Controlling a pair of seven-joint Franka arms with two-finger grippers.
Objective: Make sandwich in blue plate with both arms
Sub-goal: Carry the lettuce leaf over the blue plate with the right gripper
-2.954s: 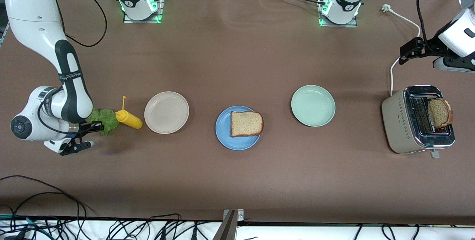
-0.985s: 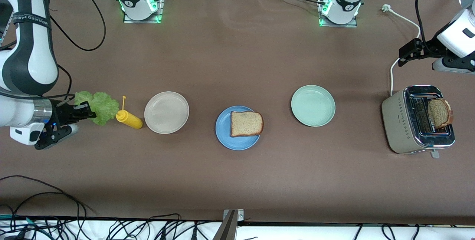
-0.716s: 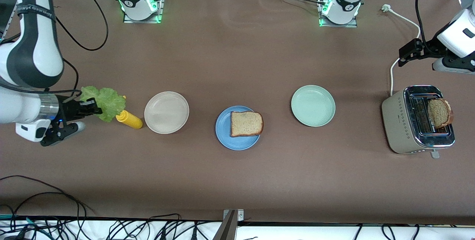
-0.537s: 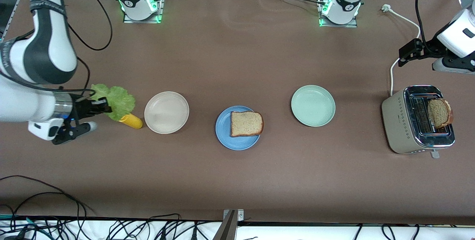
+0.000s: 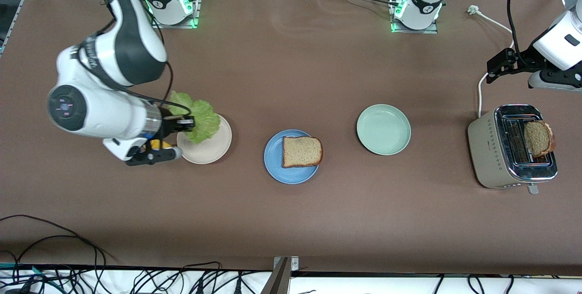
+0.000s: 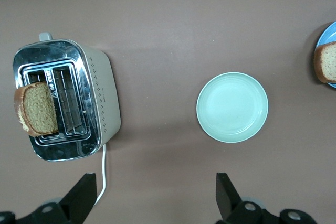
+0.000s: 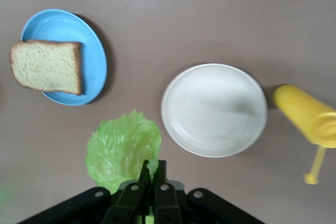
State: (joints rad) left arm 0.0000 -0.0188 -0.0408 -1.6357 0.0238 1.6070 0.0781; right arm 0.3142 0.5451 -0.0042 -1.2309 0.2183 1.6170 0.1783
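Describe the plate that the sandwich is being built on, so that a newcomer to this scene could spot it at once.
Three round plates lie in a row across the middle of the brown table. The blue plate is the middle one, between the beige plate and the pale green plate. It alone is blue and carries a slice of brown bread.

A high front camera faces the arms across the table (image 5: 291, 221); both wrist cameras look straight down, sharing the blue plate (image 7: 94, 56).

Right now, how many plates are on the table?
3. The beige plate lies toward the right arm's end, under the carried lettuce; the blue plate holds a bread slice mid-table; the pale green plate sits toward the toaster.
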